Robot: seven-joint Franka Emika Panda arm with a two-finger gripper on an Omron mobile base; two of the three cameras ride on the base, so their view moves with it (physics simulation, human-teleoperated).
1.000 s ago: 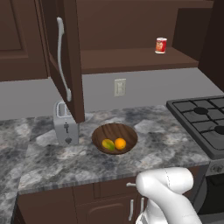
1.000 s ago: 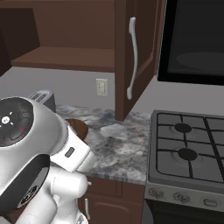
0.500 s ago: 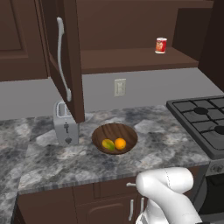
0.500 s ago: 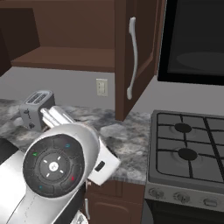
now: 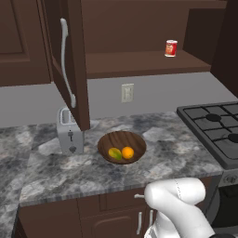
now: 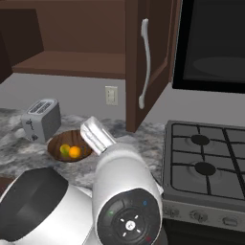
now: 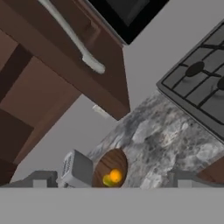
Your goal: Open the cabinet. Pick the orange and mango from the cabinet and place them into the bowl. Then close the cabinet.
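Grey-and-white veined stone counter (image 5: 56,172) runs beneath dark brown wall cupboards and meets a black gas stove (image 6: 206,162) at one end; on it sits the bowl (image 5: 122,146), shallow, round and dark wood-grained, and inside it the orange (image 5: 127,152), a small smooth bright sphere, touches the mango (image 5: 115,154), an oval yellow-green fruit whose long axis lies roughly along the counter's front edge, pointing towards the orange.

In the hand view the bowl (image 7: 110,168) lies between the two light grey fingertips (image 7: 40,179) at the bottom edge, nearer the one on the toaster's side, with the orange (image 7: 115,175) and mango (image 7: 107,180) just above the frame's base; the fingertips stand far apart, fully spread, pinching nothing, and the gripper (image 7: 109,180) hangs well clear of the fruit.

Just beside the bowl stands the toaster (image 5: 69,131), a boxy silver two-slot block with rounded edges.

Above, the cabinet (image 5: 139,37) stands open; its panelled door (image 5: 69,60) swings out edge-on over the toaster, its long silver bar handle (image 5: 67,65) running vertically; the other door (image 6: 150,57) juts out likewise towards the stove, at the upper left in the hand view.

On the bare wooden shelf (image 5: 139,62) a small red can (image 5: 171,48) stands upright; a cream wall outlet (image 5: 127,92) sits on the grey wall below.
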